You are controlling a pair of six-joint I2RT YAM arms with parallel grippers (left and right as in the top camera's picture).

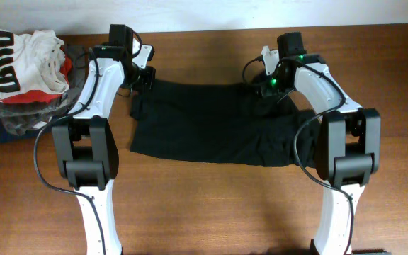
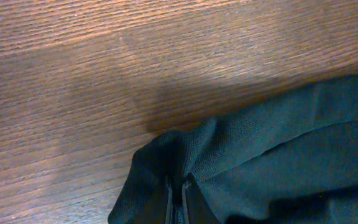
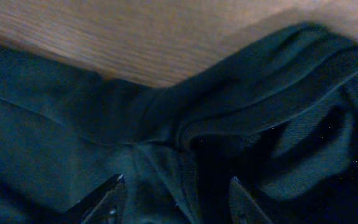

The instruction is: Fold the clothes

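The black T-shirt point(image 1: 211, 124) lies spread across the middle of the wooden table, folded into a rough rectangle. Its logo and neck label are hidden. My left gripper point(image 1: 146, 76) is at the shirt's far left corner. In the left wrist view its fingers point(image 2: 178, 186) are shut on a fold of the black T-shirt point(image 2: 278, 155). My right gripper point(image 1: 269, 83) is at the shirt's far right corner. In the right wrist view its fingers point(image 3: 176, 186) are open, one on each side of a ridge of the black T-shirt point(image 3: 185, 124).
A pile of other garments stands at the far left of the table: a white one with black-and-red print point(image 1: 23, 60) on top of grey and navy folded ones point(image 1: 20, 117). Bare wooden table point(image 1: 211, 205) lies in front of the shirt.
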